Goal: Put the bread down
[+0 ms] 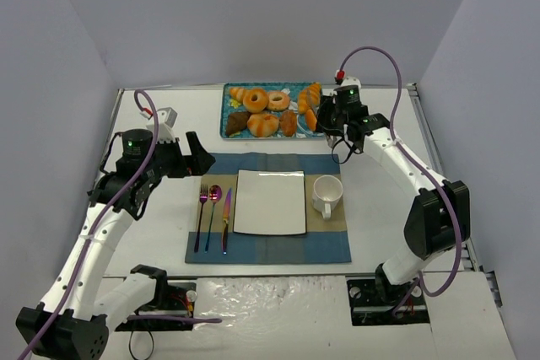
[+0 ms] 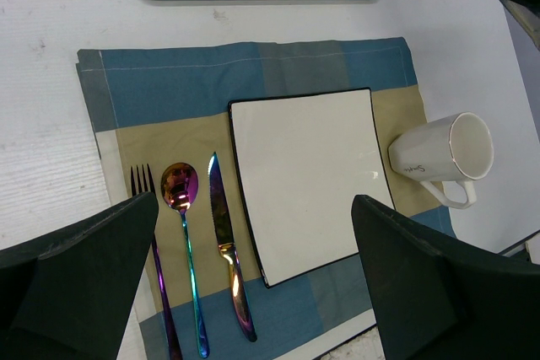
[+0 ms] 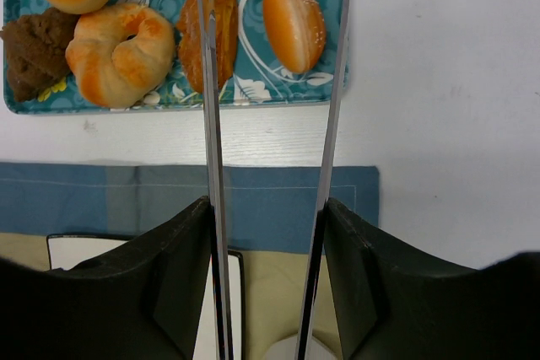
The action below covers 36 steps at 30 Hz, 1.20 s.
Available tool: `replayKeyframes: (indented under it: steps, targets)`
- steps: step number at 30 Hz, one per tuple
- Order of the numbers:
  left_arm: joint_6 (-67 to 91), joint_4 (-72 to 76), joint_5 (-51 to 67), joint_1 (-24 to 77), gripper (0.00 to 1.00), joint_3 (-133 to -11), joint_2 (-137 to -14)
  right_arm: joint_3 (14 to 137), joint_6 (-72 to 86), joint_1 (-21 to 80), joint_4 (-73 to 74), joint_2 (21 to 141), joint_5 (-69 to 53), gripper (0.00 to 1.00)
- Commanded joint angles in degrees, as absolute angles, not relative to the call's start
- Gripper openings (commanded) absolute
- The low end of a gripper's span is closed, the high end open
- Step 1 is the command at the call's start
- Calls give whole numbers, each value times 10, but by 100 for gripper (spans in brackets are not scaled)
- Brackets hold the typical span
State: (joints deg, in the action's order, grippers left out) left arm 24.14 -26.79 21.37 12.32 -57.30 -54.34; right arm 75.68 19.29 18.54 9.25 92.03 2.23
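Pick-up pending: the bread (image 3: 294,23) lies unlifted on the tray (image 3: 253,82), between the blades of tongs (image 3: 211,208) clamped in the right claw (image 3: 268,208), while the left claw (image 2: 253,208) gapes wide, empty.

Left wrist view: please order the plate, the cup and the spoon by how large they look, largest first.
1. The plate, clearly the largest.
2. The cup, which covers more area than the spoon.
3. The spoon: it is longer than the cup but very thin, so it is smallest in area.
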Motion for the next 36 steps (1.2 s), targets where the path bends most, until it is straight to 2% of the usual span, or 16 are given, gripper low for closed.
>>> replayKeyframes:
  steps: [1,36]
  targets:
    - [232,-244,215,127,97,-581,-530,783,194,199,83,909,11,49]
    - [233,-244,214,127,97,-579,-529,754,165,216,82,990,74,47]
